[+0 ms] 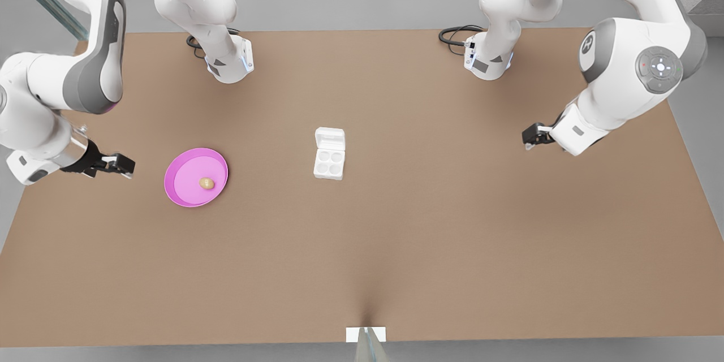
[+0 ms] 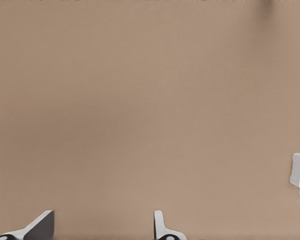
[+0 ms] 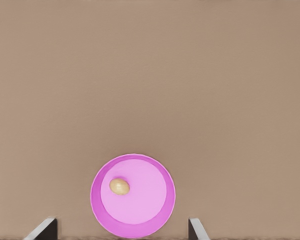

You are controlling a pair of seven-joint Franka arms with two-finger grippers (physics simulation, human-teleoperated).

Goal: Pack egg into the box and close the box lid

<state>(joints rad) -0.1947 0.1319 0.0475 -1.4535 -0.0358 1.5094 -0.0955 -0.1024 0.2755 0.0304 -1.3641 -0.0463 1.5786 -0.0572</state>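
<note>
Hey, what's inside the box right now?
Nothing: the box sits open, lid flipped back, and all four cups look empty. The egg lies on the pink plate, near the right gripper. The left gripper waits; both are open.

Simulated lab: bare brown table (image 1: 430, 237), grey surround.

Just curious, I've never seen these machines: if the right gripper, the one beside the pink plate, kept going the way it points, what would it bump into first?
Probably the pink plate holding the egg: the right gripper points at it, though its height is unclear.
</note>
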